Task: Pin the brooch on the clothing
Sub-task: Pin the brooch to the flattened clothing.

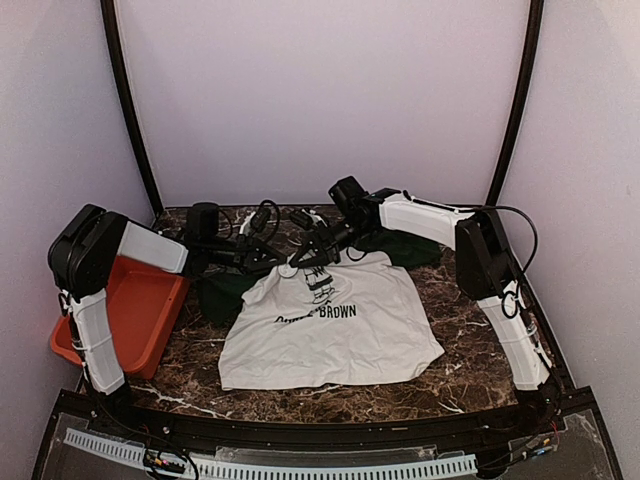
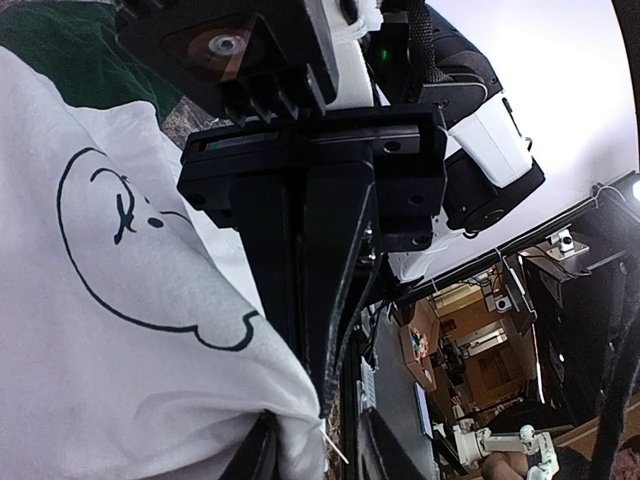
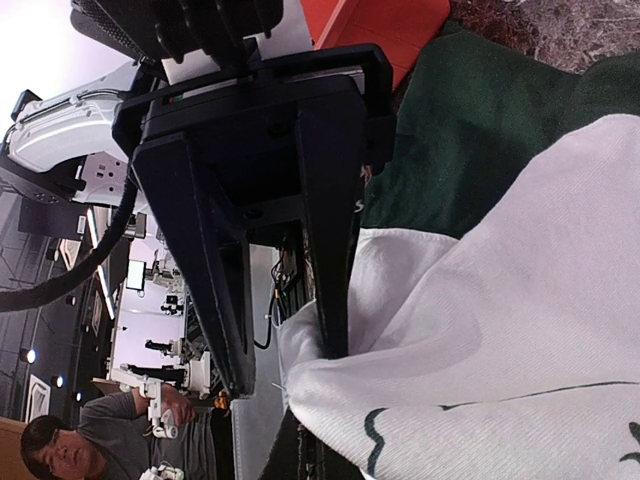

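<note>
The clothing (image 1: 330, 335), a white T-shirt with dark green sleeves and a black cartoon print, lies on the marble table with its upper chest lifted. Both grippers meet at its upper chest, just below the collar. My right gripper (image 1: 320, 250) (image 3: 305, 462) is shut on a raised fold of the white cloth (image 3: 420, 330); the left wrist view shows its closed fingers (image 2: 322, 330) pinching that fold. My left gripper (image 1: 288, 262) (image 2: 322, 452) stands part open astride the same fold. A thin metal pin (image 2: 338, 447) pokes out of the cloth between its fingers. The brooch's body is hidden.
An orange tray (image 1: 140, 310) sits at the table's left edge beside the left arm. The shirt's green sleeves (image 1: 222, 292) spread out to both sides near the grippers. Black frame posts and white walls enclose the back.
</note>
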`<action>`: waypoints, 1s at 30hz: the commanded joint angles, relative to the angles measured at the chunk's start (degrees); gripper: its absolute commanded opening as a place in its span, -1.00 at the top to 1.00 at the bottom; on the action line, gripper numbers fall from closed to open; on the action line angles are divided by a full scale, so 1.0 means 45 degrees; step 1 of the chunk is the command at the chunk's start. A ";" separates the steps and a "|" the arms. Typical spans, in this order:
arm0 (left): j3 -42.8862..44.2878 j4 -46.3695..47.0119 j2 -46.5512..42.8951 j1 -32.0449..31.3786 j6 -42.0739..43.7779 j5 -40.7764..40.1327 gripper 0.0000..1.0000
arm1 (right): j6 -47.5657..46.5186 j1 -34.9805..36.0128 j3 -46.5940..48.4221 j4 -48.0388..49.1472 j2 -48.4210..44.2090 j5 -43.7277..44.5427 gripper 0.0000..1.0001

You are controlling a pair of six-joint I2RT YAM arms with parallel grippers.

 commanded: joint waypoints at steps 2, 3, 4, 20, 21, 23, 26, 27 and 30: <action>-0.0215 0.1412 0.0116 -0.0213 -0.0917 0.0497 0.46 | 0.0025 -0.0011 0.0013 0.0311 -0.0574 -0.0163 1.00; -0.0182 0.1142 0.0100 -0.0242 -0.0482 0.0488 0.47 | 0.0032 -0.0011 0.0027 0.0325 -0.0579 -0.0163 1.00; -0.0088 0.0402 0.0039 -0.0274 -0.0182 0.0447 0.49 | 0.0033 -0.0016 0.0032 0.0312 -0.0580 -0.0165 1.00; 0.0090 -0.0942 -0.0117 -0.0310 0.0917 0.0260 0.69 | 0.0003 -0.0011 0.0030 0.0329 -0.0614 -0.0240 1.00; 0.0092 -0.0924 -0.0105 -0.0330 0.0908 0.0248 0.70 | 0.0020 -0.0016 0.0046 0.0327 -0.0616 -0.0265 1.00; 0.0077 -0.0881 -0.0079 -0.0384 0.0881 0.0213 0.72 | 0.0049 -0.0013 0.0085 0.0352 -0.0611 -0.0359 1.00; 0.0071 -0.0768 -0.0057 -0.0486 0.0843 0.0145 0.74 | 0.0169 -0.0011 0.0107 0.0483 -0.0613 -0.0479 1.00; 0.0079 -0.0759 -0.0055 -0.0496 0.0842 0.0127 0.75 | 0.0206 -0.0020 0.0107 0.0519 -0.0609 -0.0532 1.00; 0.0077 -0.0739 -0.0029 -0.0556 0.0843 0.0039 0.79 | 0.0337 -0.0011 0.0120 0.0640 -0.0608 -0.0653 1.00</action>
